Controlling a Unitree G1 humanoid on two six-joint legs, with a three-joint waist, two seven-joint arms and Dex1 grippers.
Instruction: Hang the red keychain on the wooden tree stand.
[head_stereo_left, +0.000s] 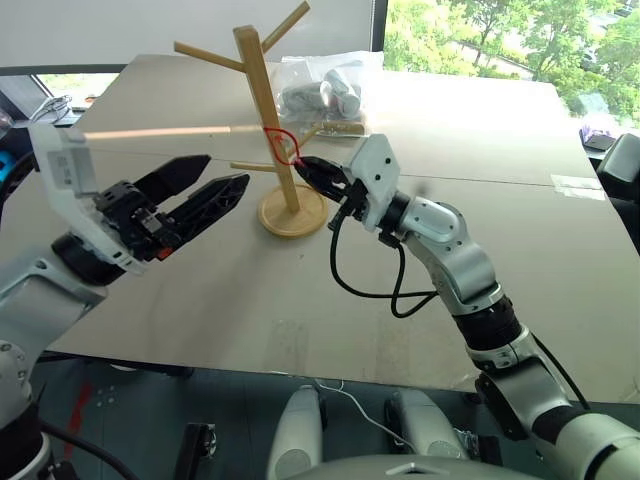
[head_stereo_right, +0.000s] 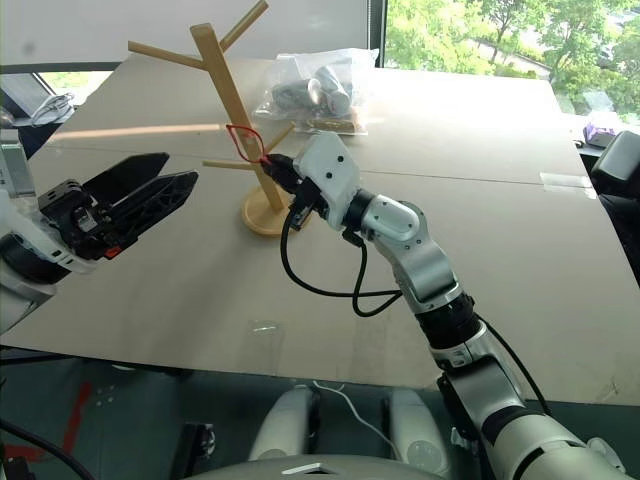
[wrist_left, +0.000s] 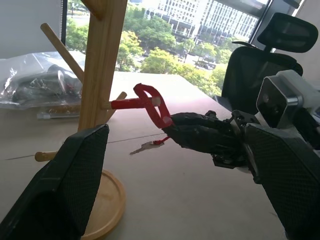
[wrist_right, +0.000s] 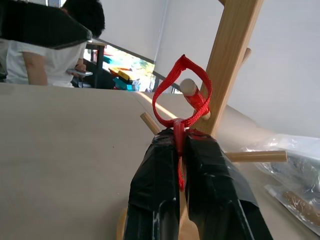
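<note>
Red keychain (wrist_right: 182, 95) hangs pinched in the right hand (wrist_right: 181, 137), whose two black fingers are pressed together on the strap just below the loop. The loop stands open above the fingertips and its top is slipped over the rounded tip of a short peg on the wooden tree stand (head_stereo_left: 262, 90), beside the light-wood post. In the left wrist view the strap circles that peg's end, with the small silvery key (wrist_left: 141, 147) dangling below the hand, clear of the tabletop (head_stereo_left: 560, 270).

The stand sits upright on its round disc base on the pale tabletop, with angled pegs branching from the post at several heights: two long ones near the top, shorter ones lower down. The right hand reaches toward it from the right, roughly level, fingertips just beside the post at mid-height.

The left hand (head_stereo_left: 205, 185) is held off to the left of the stand, well apart from it, raised above the tabletop, its two black fingers spread and holding nothing. They point toward the stand and the keychain.

Behind the stand, farther back on the tabletop, lies a clear plastic bag (head_stereo_left: 325, 90) of grey items. A black cable (head_stereo_left: 365, 290) loops down from the right wrist. A black office chair (wrist_left: 270, 60) stands past the tabletop's edge, and in the right wrist view a person in a white shirt (wrist_right: 30, 60) is seated in the background.
</note>
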